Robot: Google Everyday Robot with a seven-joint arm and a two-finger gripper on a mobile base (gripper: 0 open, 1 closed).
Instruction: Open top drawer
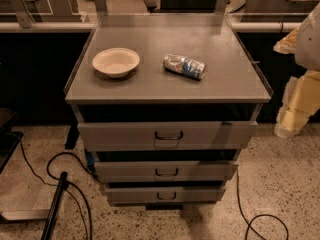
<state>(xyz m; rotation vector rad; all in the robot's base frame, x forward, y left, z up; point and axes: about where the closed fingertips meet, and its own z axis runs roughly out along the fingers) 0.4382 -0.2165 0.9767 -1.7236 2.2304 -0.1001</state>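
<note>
The top drawer (115, 135) sits just under the grey cabinet top (225, 89), its dark loop handle (168, 135) at centre. On top, a pale bowl (116, 62) lies at 9 o'clock of a crushed can (184, 66). The gripper (295, 106), seemingly the pale shape at the cabinet's 3 o'clock, hangs apart from it. It is fully open.

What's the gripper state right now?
Gripper: fully open. It is at the right edge of the view, beside the cabinet, away from the top drawer and its handle.
</note>
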